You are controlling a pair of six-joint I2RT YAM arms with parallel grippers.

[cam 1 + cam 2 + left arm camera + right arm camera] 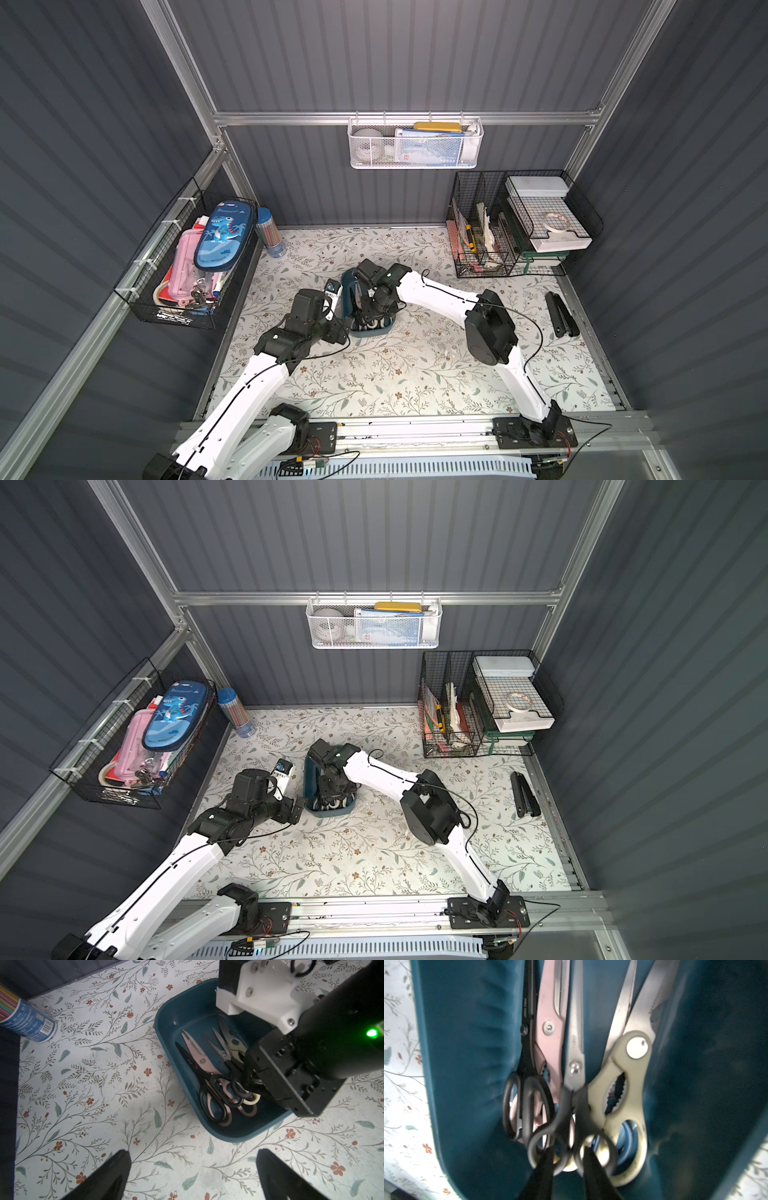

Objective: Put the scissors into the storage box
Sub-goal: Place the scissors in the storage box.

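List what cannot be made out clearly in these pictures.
Both top views: the right arm covers most of the storage box; its contents cannot be counted.
Right wrist view: blurred; whether the right pincer grips the black-handled scissors is unclear.
Same view: blue handles lie mostly hidden under the cream shears.

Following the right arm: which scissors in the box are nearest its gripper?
The black-handled pair with plain steel blades, between the pink shears and cream shears; its loops lie at the right gripper.
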